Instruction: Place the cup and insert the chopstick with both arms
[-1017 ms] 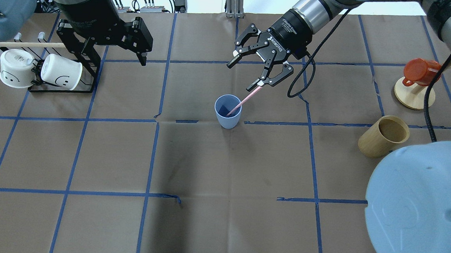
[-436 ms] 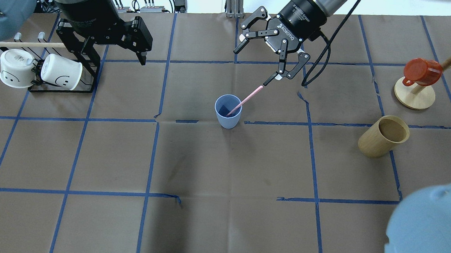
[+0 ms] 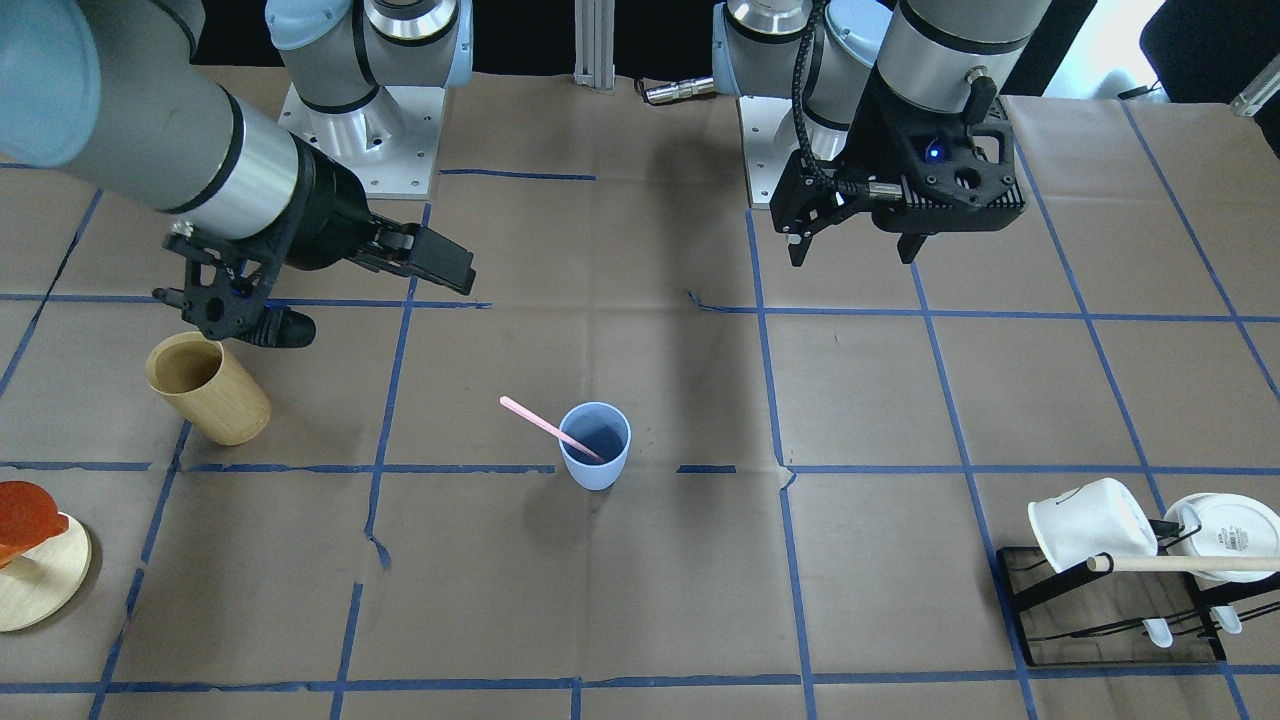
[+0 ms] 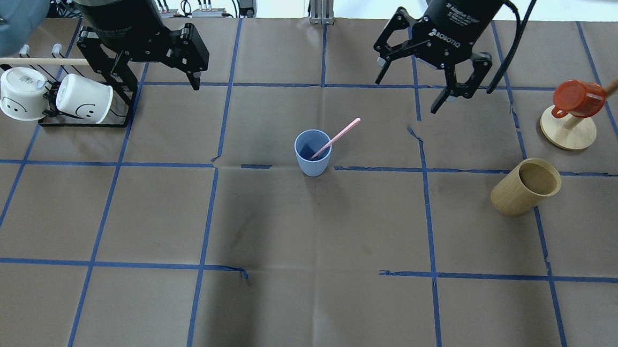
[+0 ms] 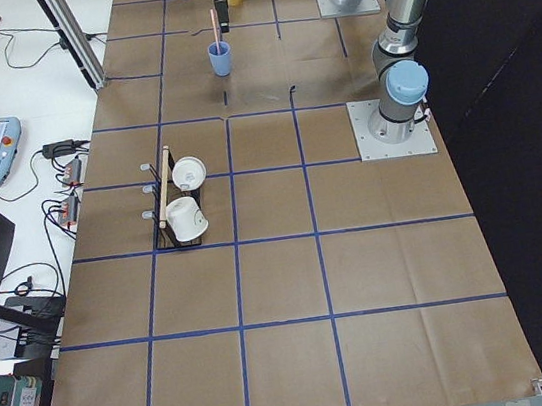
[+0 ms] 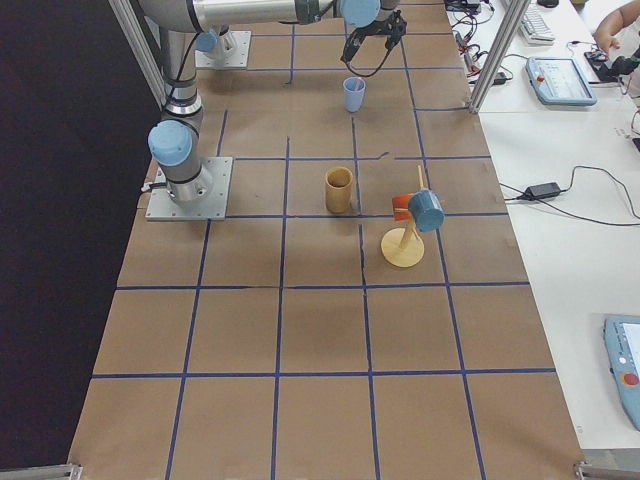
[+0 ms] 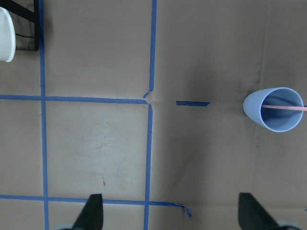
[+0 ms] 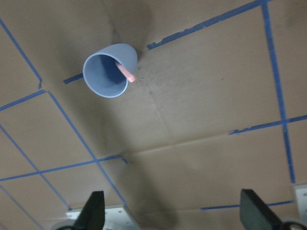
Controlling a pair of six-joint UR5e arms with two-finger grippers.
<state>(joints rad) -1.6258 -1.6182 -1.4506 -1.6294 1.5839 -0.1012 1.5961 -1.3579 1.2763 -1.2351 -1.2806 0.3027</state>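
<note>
The light-blue cup (image 4: 312, 153) stands upright near the table's middle. It also shows in the front view (image 3: 595, 447) and in both wrist views (image 7: 274, 109) (image 8: 110, 69). The pale-pink chopstick (image 4: 339, 136) leans inside it, its top end sticking out over the rim toward the right arm's side (image 3: 540, 426). My right gripper (image 4: 406, 96) is open and empty. It hovers beyond and to the right of the cup, clear of the stick. My left gripper (image 4: 156, 86) is open and empty, hovering at the far left by the mug rack.
A black rack (image 4: 84, 119) with two white mugs (image 4: 56, 99) and a wooden rod stands far left. A tan wooden cup (image 4: 525, 187) stands upright at the right. A wooden mug tree (image 4: 566, 127) with a red mug (image 4: 576, 98) stands far right.
My right gripper has drawn away from the chopstick's top end, up and to the far right. The chopstick stays leaning in the cup. The left arm has not moved.
</note>
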